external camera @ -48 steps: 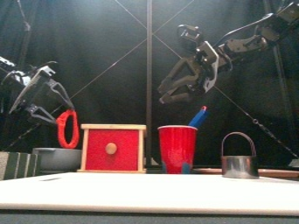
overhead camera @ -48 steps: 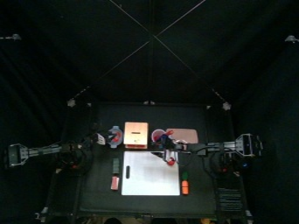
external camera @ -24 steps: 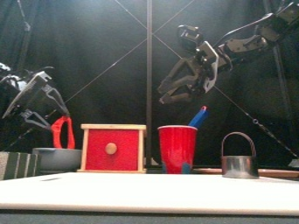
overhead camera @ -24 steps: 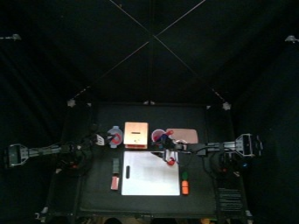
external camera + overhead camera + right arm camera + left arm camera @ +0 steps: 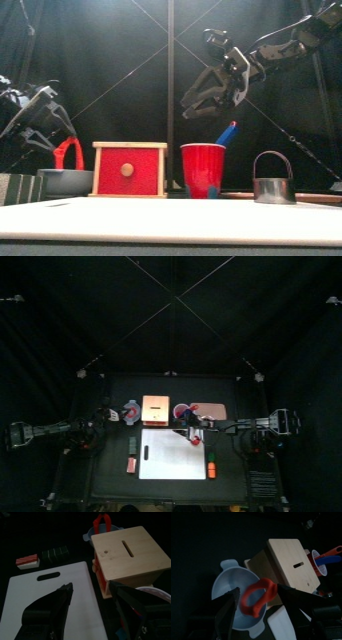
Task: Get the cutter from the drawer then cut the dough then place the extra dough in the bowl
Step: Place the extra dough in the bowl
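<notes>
My left gripper (image 5: pixel 55 142) is shut on a red ring of dough (image 5: pixel 67 154), which hangs upright with its lower end just inside the blue-grey bowl (image 5: pixel 64 181). In the left wrist view the dough ring (image 5: pixel 258 597) sits between the jaws in front of the bowl (image 5: pixel 235 583). The metal cutter (image 5: pixel 274 181) stands beyond the white board (image 5: pixel 171 458), right of the red cup (image 5: pixel 203 170). Well above the cup, my right gripper (image 5: pixel 195 112) hangs open and holds nothing. The wooden box (image 5: pixel 130 169) with its red drawer front stands between bowl and cup.
The cup holds a blue knife (image 5: pixel 227 132). A dark sushi roll (image 5: pixel 53 554) and a red-striped toy (image 5: pixel 28 560) lie left of the board (image 5: pixel 53 607). An orange-red toy (image 5: pixel 211 468) lies at the board's right edge.
My left gripper has come down and drawn a little left with the dough ring, whose lower end now dips into the bowl. The right arm has stayed put.
</notes>
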Available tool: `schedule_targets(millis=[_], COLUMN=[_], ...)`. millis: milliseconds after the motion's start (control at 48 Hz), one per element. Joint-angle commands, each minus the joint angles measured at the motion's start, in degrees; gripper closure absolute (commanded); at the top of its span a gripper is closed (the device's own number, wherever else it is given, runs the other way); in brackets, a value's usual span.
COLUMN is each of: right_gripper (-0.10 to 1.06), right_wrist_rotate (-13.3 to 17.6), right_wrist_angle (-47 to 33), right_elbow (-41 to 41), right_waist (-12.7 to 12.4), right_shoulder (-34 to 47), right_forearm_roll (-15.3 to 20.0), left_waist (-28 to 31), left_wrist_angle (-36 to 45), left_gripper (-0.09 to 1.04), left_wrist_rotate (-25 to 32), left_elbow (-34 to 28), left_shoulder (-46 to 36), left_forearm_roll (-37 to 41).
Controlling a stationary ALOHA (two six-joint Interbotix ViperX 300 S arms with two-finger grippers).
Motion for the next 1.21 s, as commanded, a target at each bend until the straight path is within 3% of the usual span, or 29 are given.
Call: schedule_targets(millis=[21, 271, 542, 771, 1208], right_gripper=[0.05, 0.05, 0.05, 0.05, 0.05], right_wrist_rotate=[0.0, 0.0, -0.26, -0.44, -0.18], right_wrist_angle=[-0.44, -0.44, -1.76, -3.52, -4.92], right_elbow=[-0.97, -0.97, -1.05, -0.53, -0.88], right_waist=[-0.18, -0.18, -0.26, -0.26, -0.35], right_shoulder=[-0.7, -0.79, -1.58, -2.9, -1.23], right_forearm_roll=[0.18, 0.18, -0.26, -0.26, -0.18], left_waist=[0.0, -1.05, -11.69, -17.23, -17.75], left_wrist_angle=[-2.02, -1.58, -7.73, -16.26, -16.52], left_gripper=[0.0, 0.0, 0.0, 0.0, 0.0], left_wrist_rotate=[-0.26, 0.53, 0.35, 0.35, 0.26], left_elbow=[-0.7, -2.29, -2.9, -2.46, -1.05], left_shoulder=[0.44, 0.53, 0.44, 0.53, 0.44], left_forearm_roll=[1.41, 4.48, 33.93, 49.57, 49.57])
